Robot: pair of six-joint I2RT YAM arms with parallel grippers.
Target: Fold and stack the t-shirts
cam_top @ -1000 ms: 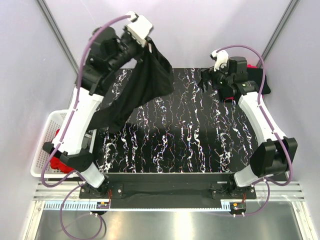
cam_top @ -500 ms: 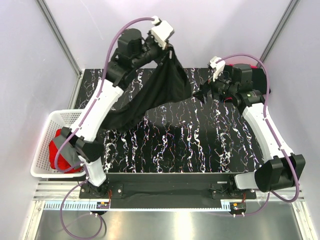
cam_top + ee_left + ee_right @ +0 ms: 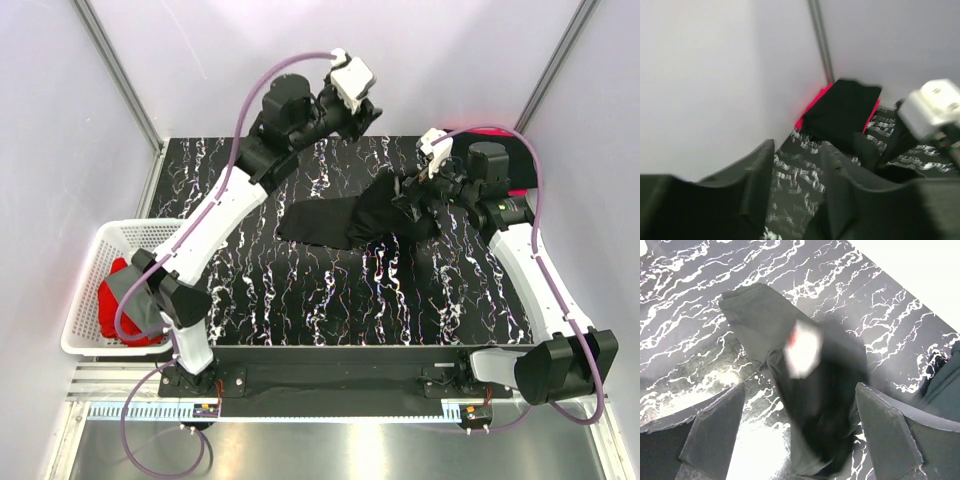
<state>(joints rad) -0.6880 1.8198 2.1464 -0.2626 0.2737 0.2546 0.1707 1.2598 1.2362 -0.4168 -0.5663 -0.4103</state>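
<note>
A black t-shirt point(image 3: 345, 222) lies crumpled in a long heap on the far middle of the table, nothing holding it. My left gripper point(image 3: 368, 108) hangs high above the table's far edge, open and empty; in the left wrist view its gripper point(image 3: 797, 195) shows table and black cloth beyond the fingers point(image 3: 756, 180). My right gripper point(image 3: 413, 196) is open over the heap's right end. In the right wrist view the black t-shirt point(image 3: 810, 400), with a blurred white label point(image 3: 802, 352), sits between that gripper's point(image 3: 800, 435) spread fingers point(image 3: 715, 430).
A folded black-on-red stack point(image 3: 842, 112) sits in the far right corner. A white basket point(image 3: 85, 300) at the table's left holds a red t-shirt point(image 3: 122, 305). The table point(image 3: 330, 300) is black marble-patterned. Grey walls enclose three sides.
My left gripper opened and let go of the black t-shirt, which dropped onto the table. The left arm swung right and slightly toward the front. The right gripper stayed roughly in place over the shirt.
</note>
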